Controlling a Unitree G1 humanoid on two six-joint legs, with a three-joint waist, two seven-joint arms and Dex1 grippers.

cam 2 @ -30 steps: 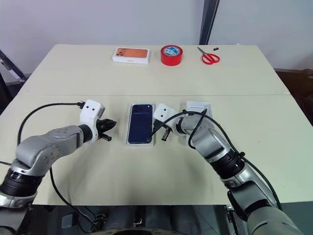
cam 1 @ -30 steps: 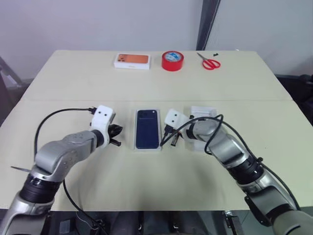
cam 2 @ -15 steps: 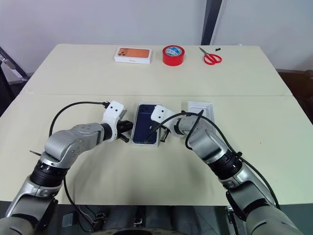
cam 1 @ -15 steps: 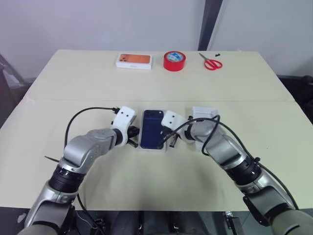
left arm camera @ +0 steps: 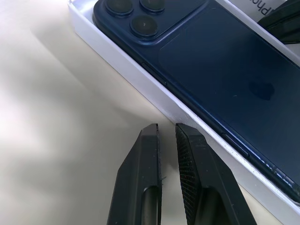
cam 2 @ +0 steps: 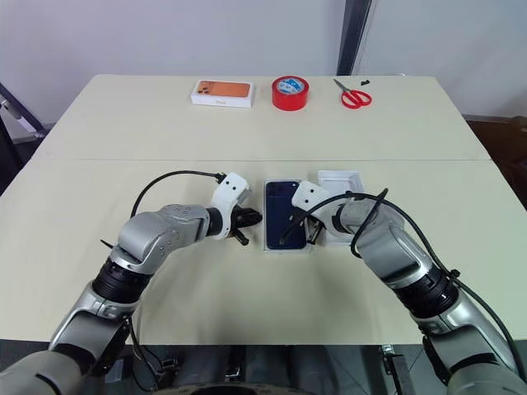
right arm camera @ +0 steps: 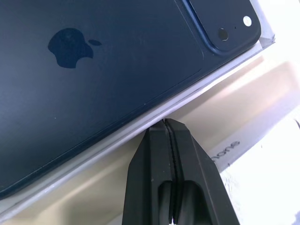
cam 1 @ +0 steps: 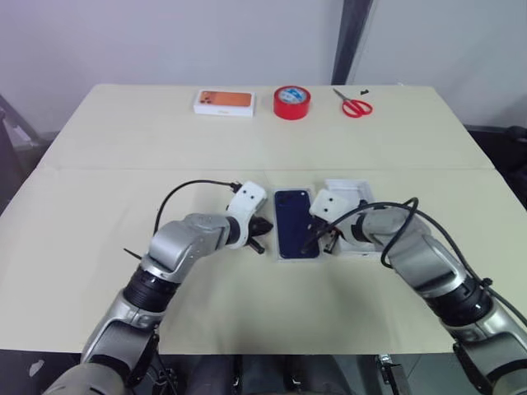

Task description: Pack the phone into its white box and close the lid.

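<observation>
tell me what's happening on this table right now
A two-armed robot is packing a phone. The dark blue phone already lies back-up in the white box. The left gripper and right gripper flank the box, jaws closed, holding nothing. The lid lies on the table just right of the box, not yet put on.

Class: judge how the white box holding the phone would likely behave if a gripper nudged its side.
The white box is shallow and flat-bottomed, so it would probably slide, not tip. With the phone lying inside, it likely moves as one stiff, weighted piece. Its thin walls may flex.
</observation>
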